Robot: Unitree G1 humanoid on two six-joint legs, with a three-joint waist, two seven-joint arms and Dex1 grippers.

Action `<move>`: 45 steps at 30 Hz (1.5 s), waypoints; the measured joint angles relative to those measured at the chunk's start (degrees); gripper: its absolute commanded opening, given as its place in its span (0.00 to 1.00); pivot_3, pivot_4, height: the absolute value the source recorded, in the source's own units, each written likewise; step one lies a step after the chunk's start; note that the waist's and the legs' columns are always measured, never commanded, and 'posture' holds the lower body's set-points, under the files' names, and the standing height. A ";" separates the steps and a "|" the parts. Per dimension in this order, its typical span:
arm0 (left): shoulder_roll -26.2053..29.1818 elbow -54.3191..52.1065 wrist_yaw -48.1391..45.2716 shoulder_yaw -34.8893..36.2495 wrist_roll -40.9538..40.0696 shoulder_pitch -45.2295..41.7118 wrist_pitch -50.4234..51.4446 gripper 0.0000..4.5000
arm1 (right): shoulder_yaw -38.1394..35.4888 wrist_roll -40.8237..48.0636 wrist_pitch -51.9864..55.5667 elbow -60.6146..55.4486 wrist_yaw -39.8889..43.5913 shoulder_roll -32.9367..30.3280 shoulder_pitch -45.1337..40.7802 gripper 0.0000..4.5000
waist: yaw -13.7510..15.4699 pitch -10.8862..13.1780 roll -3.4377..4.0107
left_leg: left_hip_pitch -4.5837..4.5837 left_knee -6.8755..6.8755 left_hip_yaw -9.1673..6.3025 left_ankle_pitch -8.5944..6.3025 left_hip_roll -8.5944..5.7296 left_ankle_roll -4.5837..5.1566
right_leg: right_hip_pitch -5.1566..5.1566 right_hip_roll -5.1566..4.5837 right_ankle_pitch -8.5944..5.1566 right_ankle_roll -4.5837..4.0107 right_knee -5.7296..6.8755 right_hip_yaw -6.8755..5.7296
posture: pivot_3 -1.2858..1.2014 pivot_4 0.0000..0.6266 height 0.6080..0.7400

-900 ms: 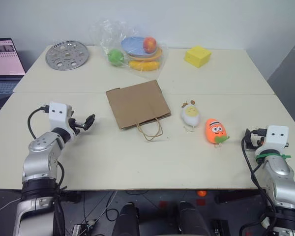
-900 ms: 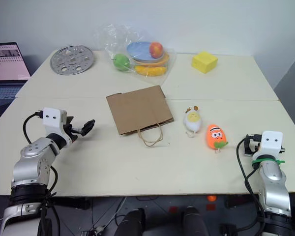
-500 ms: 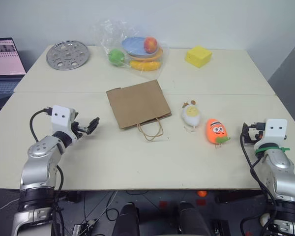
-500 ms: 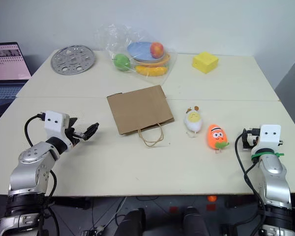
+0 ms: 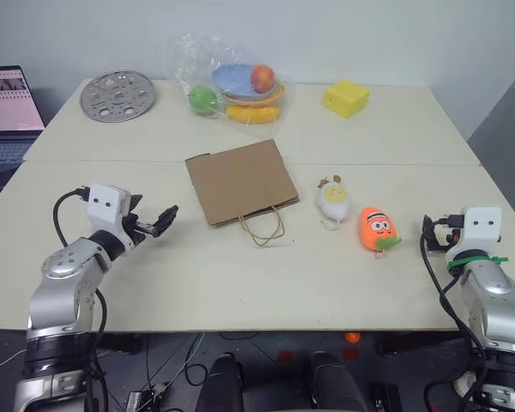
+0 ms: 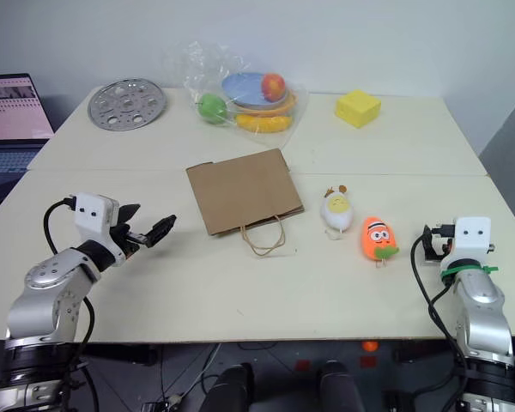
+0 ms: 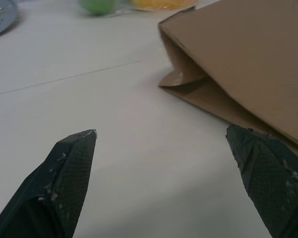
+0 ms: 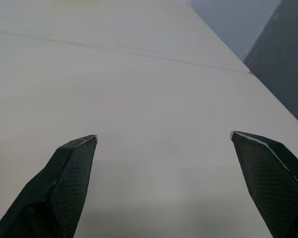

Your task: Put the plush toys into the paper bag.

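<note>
Paper bag point(image 5: 240, 180) flat at table point(image 5: 240, 283) centre, white toy point(image 5: 332, 202) just right of bag, orange toy point(image 5: 377, 229) right of white one, left gripper point(image 5: 160, 220) spread, left of bag, right gripper point(image 8: 164, 173) spread, empty, right of orange toy.

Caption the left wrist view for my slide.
Open left tool above the table, facing the flat paper bag; nothing held.
</note>
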 measured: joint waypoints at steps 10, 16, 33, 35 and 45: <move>6.27 -13.99 -13.52 -18.19 5.17 -3.70 -3.52 0.99 | 5.43 22.11 15.57 -25.30 21.60 -11.35 3.44 1.00 | 0.88 0.03 0.04 | -0.06 0.07 0.03 0.00 0.01 0.00 | 0.07 0.00 -0.36 -0.19 -0.19 0.01 | 0.52 0.24 1.00; 2.96 -11.64 -14.65 -26.80 12.35 -7.85 -10.65 0.99 | 7.74 26.70 21.66 -31.02 19.62 -10.97 2.52 1.00 | 1.06 0.03 0.04 | -0.14 0.10 0.03 -0.01 0.01 0.01 | -0.02 0.01 -0.28 -0.04 -0.19 0.02 | 0.52 0.24 1.00; -5.30 4.77 -15.58 -34.56 22.84 -14.41 -24.94 0.16 | 7.15 26.58 23.72 -36.87 9.87 -7.22 6.19 1.00 | 1.30 0.01 0.07 | -0.47 0.13 -0.07 -0.03 -0.01 0.07 | -0.02 0.02 0.24 0.15 -0.75 -0.08 | 0.52 0.24 1.00; -5.92 4.84 -15.70 -34.58 22.91 -14.58 -24.97 0.03 | 7.26 26.44 23.70 -36.87 9.87 -7.21 6.17 1.00 | 1.31 0.01 0.06 | -0.47 0.13 -0.08 -0.03 -0.01 0.07 | -0.01 0.02 0.25 0.16 -0.74 -0.08 | 0.52 0.24 1.00; -9.43 0.88 -18.10 -25.64 4.46 -18.93 1.67 0.01 | 15.45 20.44 21.80 -33.00 11.07 -7.95 4.88 1.00 | 1.20 0.01 0.06 | -0.47 0.22 -0.13 -0.02 -0.01 0.09 | -0.01 0.02 0.14 0.37 -0.67 -0.14 | 0.52 0.24 1.00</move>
